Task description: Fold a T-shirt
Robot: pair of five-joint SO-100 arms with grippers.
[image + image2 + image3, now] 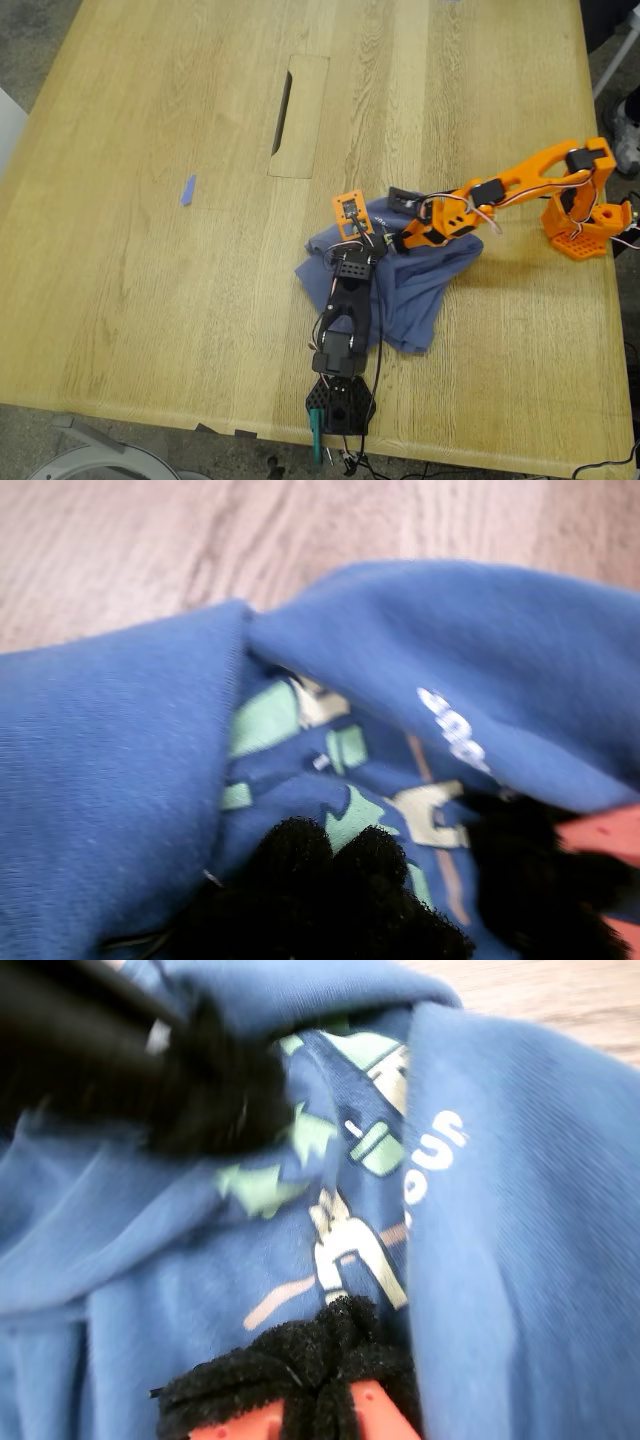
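Exterior view: both hands rest on the bunched T-shirt [420,290].

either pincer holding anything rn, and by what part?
Both pincers are down on the T-shirt by its chest print, but the wrist views are too blurred to confirm a hold.

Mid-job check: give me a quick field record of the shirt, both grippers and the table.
T-shirt: bunched in a crumpled heap, not yet folded flat
Print: showing between raised folds in both wrist views
My first gripper: on the black arm, down on the cloth beside the print
My second gripper: on the orange arm, at the same spot, facing my first gripper
Jaws: blurred, cannot tell open or shut
Table: light wood, with a small blue scrap lying apart from the shirt, toward the exterior view's left
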